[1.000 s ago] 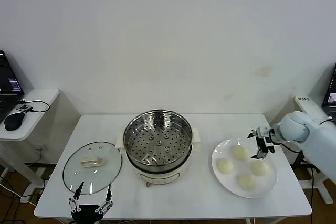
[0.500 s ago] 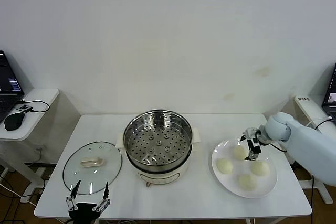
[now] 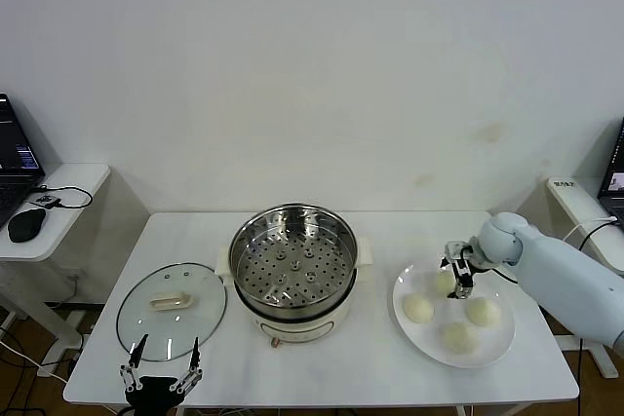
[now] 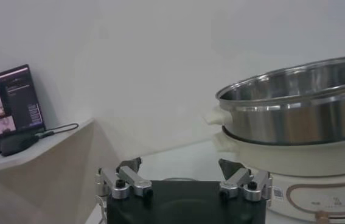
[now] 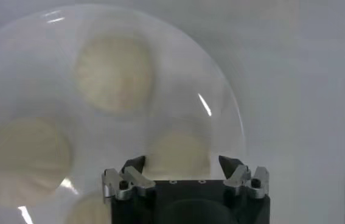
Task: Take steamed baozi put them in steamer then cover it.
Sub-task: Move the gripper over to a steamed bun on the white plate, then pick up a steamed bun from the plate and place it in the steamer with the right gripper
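Note:
Four cream-white baozi lie on a white plate (image 3: 501, 337) at the table's right: one far (image 3: 444, 283), one left (image 3: 417, 308), one right (image 3: 482, 311), one near (image 3: 458, 337). My right gripper (image 3: 458, 276) is open and hovers just over the far baozi; in the right wrist view that bun (image 5: 178, 149) sits between the open gripper's (image 5: 182, 163) fingertips, not gripped. The steel steamer (image 3: 292, 270) stands at the table's middle with its perforated tray bare. The glass cover (image 3: 172, 309) lies flat to its left. My left gripper (image 3: 159, 378) is open and empty by the front edge, near the cover.
A side table at the far left holds a laptop (image 3: 15, 158) and a mouse (image 3: 26, 225). In the left wrist view the open left gripper (image 4: 180, 165) faces the wall, with the steamer off to the right. Another laptop's edge (image 3: 614, 172) shows at the far right.
My right gripper has moved left over the plate and now sits above the far baozi. My left gripper has hardly moved at the front edge.

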Robot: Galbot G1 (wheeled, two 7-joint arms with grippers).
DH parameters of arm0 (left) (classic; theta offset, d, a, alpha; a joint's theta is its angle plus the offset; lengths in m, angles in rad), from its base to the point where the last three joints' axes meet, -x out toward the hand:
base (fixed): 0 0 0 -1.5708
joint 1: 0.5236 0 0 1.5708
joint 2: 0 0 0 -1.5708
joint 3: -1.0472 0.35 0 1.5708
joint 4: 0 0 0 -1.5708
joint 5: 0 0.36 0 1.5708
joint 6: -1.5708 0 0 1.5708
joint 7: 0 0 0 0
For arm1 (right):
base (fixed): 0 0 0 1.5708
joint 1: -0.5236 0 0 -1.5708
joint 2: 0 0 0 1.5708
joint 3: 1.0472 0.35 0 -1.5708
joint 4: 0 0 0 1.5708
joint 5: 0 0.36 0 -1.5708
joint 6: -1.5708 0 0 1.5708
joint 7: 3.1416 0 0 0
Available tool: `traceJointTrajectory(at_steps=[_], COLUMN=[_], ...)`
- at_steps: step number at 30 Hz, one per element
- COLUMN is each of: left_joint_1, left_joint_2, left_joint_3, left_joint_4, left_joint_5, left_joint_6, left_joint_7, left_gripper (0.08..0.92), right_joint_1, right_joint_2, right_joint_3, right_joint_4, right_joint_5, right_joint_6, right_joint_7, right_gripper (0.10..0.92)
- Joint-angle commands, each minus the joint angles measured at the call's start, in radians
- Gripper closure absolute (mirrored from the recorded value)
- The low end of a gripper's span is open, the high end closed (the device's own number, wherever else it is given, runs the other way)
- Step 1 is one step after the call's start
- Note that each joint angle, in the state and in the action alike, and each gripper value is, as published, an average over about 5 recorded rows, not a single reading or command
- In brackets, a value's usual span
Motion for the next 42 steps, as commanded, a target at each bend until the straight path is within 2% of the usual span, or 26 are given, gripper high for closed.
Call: traceJointTrajectory(at_steps=[1, 14, 22, 28, 34, 38, 42], left_joint_1=[0.0, 0.002, 0.004, -0.004, -0.012, -0.01, -0.009], left_joint_2=[-0.001, -0.001, 0.003, 0.006, 0.01, 0.019, 0.026], left_joint_3=[0.0, -0.006, -0.012, -0.004, 0.006, 0.005, 0.0], left_joint_4=[0.001, -0.001, -0.004, -0.001, 0.002, -0.001, -0.005], left_joint_5=[0.0, -0.001, -0.004, -0.007, -0.014, -0.023, -0.031], left_joint_6=[0.0, -0.002, -0.004, -0.003, -0.006, -0.015, -0.017], left_joint_7=[0.0, -0.003, -0.003, -0.001, 0.001, 0.0, 0.0], left_gripper=[0.177, 0.177, 0.177, 0.177, 0.177, 0.177, 0.177], right_joint_1=[0.003, -0.003, 0.03, 0.169, 0.433, 0.628, 0.789], right_joint_2=[0.011, 0.012, -0.03, -0.141, -0.198, -0.158, -0.045], right_joint_3=[-0.002, 0.015, -0.005, -0.112, -0.255, -0.377, -0.486], right_joint_4=[-0.013, -0.022, 0.026, 0.163, 0.276, 0.292, 0.276], right_joint_5=[-0.008, -0.021, 0.009, 0.105, 0.263, 0.37, 0.441], right_joint_6=[-0.001, 0.0, 0.003, -0.014, -0.037, -0.041, -0.029], right_joint_7=[0.0, -0.006, -0.021, -0.033, -0.037, -0.037, -0.026], right_gripper=[0.313, 0.429, 0.463, 0.467, 0.465, 0.465, 0.465])
